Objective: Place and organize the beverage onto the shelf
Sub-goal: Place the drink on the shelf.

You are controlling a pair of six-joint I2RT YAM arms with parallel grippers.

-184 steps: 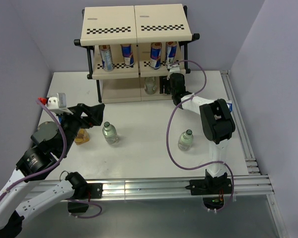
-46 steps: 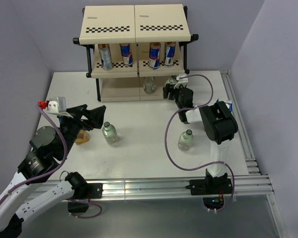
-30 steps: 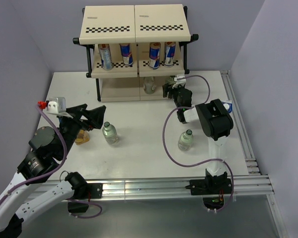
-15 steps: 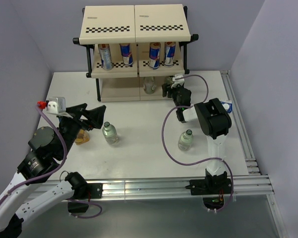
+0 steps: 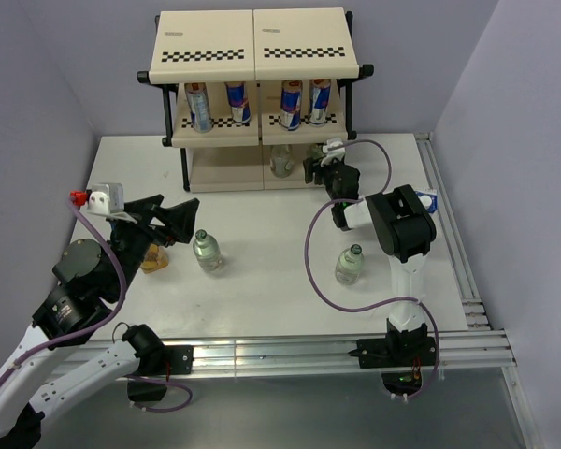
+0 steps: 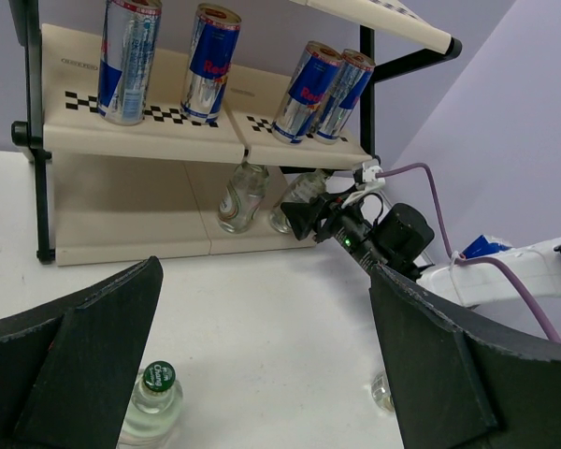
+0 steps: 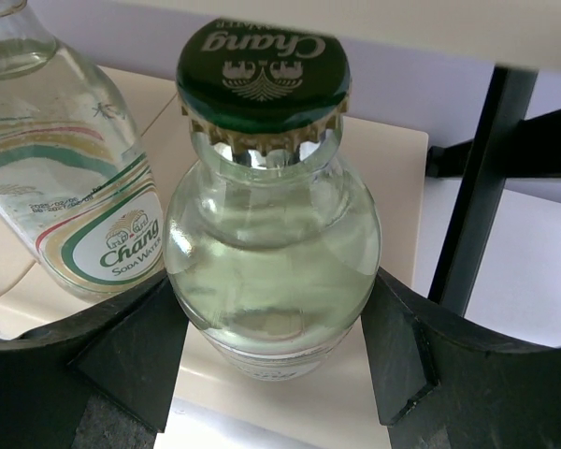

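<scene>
Right pincer, seen from above, reaches under the middle tier of the shelf at its right end, close to the black corner post. The left pincer hangs spread wide over the left part of the tabletop, near the left wall. Four cans stand in a row on the middle tier, and a shelved bottle sits on the bottom tier just left of the right pincer. The left loose bottle stands just beside the left pincer and the right loose bottle near the right arm, with bare tabletop between them and up to the shelf front. A yellowish carton shows partly under the left arm, and rails run along the near and right edges. From the left wrist, the left pincer is released, its fingers far apart with only tabletop between them. The left loose bottle sits low by the left finger, and across the bare stretch the right pincer meets the held bottle beneath the cans. From the right wrist, the right pincer is grasping the held bottle, with both fingers pressed to its flanks. The bottle is upright over the bottom tier, with a black post just to its right. The shelved bottle is close on its left; whether they touch I cannot tell.
</scene>
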